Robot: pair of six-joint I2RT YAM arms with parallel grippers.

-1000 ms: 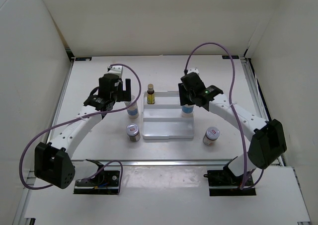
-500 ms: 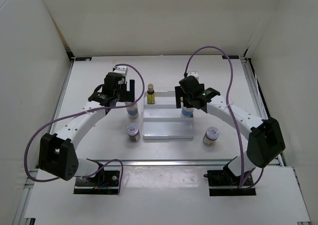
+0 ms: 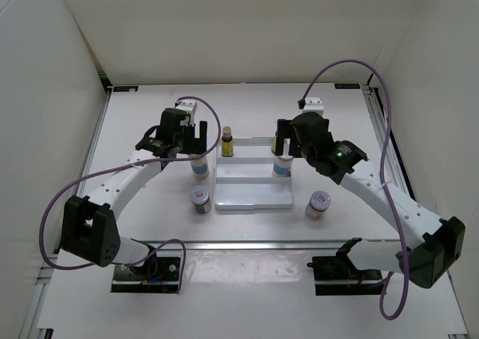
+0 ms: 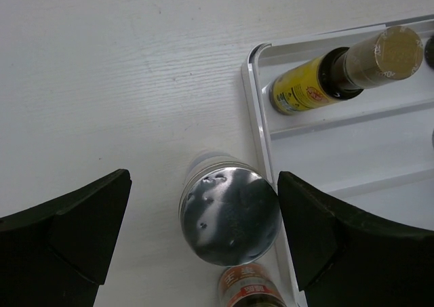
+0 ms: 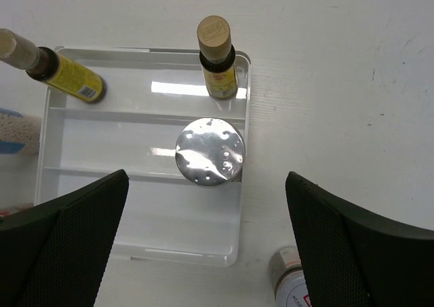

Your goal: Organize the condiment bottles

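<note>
Overhead, left gripper [image 4: 203,219] wide open, empty, over silver-lidded bottle [image 4: 229,215] just beside tray [image 4: 252,104]; right gripper [image 5: 207,232] wide open, empty, above second silver-lidded bottle [image 5: 209,151] inside tray

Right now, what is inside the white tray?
Two amber-yellow bottles stand on the tray's back step, one silver-lidded bottle on the middle step. The floor beneath them is empty.

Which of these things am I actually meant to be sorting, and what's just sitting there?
Part of the job:
- back-left amber bottle
- back-right amber bottle
- blue-label bottle on the tray
- blue-label bottle on the table
- left red-label bottle
- right red-label bottle

Not for sorting:
- white stepped tray, which already holds three bottles
- aluminium rail at the near edge
</note>
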